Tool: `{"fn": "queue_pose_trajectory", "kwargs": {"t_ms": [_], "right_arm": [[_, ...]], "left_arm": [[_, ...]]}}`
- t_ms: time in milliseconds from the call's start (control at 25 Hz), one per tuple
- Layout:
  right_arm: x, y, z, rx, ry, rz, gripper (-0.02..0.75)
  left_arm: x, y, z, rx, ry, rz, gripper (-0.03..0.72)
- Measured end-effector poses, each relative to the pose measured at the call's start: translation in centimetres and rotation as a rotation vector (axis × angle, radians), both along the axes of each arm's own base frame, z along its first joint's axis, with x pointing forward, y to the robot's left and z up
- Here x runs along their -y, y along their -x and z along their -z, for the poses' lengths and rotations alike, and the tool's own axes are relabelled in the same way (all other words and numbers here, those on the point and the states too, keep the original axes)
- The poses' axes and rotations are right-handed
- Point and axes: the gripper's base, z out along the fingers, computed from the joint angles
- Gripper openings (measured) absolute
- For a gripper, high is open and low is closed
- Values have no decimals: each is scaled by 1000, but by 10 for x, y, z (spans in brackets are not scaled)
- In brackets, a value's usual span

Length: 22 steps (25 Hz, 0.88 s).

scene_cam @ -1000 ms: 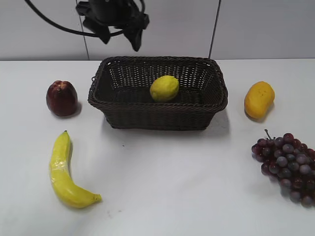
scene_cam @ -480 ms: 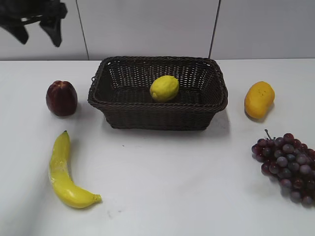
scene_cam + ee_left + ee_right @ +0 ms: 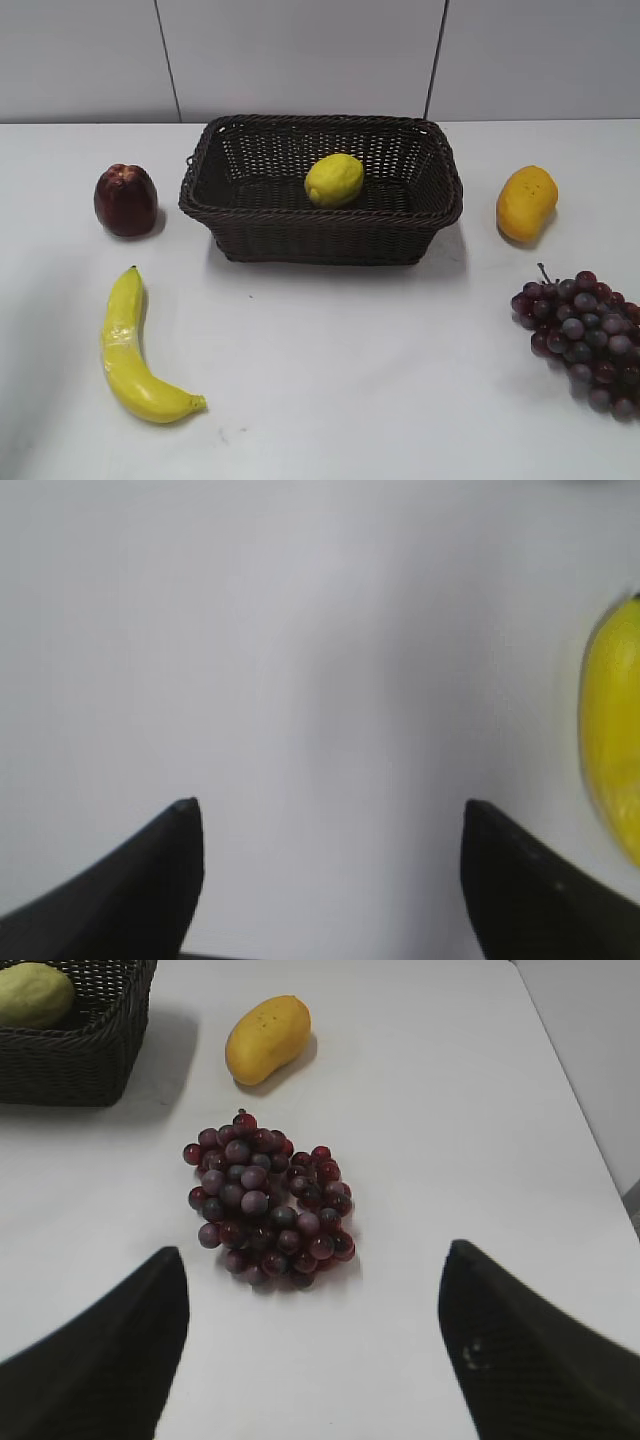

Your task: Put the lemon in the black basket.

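Observation:
The greenish-yellow lemon lies inside the black basket at the back middle of the table. Both also show at the top left of the right wrist view, the lemon resting in the basket. Neither gripper shows in the exterior view. My left gripper is open and empty over bare white table. My right gripper is open and empty above the table, just in front of the grapes.
A dark red apple sits left of the basket. A banana lies at the front left and shows at the right edge of the left wrist view. A mango and purple grapes are on the right.
The left arm, above the basket a second ago, swung left and has left the exterior view. The lemon has stayed in the basket.

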Motion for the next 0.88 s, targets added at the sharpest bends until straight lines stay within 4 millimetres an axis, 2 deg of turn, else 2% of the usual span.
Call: {"fn": "queue_pose_trajectory", "kwargs": {"t_ms": [120, 480, 680, 880], "right_arm": [[0, 0, 0, 0, 0, 0, 589], [0, 0, 0, 0, 0, 0, 589], [0, 0, 0, 0, 0, 0, 589], [0, 0, 0, 0, 0, 0, 589]], "left_arm": [[-2, 37, 5, -36, 6, -2, 593], [-9, 137, 12, 49, 19, -4, 593], [-12, 179, 14, 153, 27, -3, 593], [-14, 213, 12, 281, 37, -3, 593]]}}
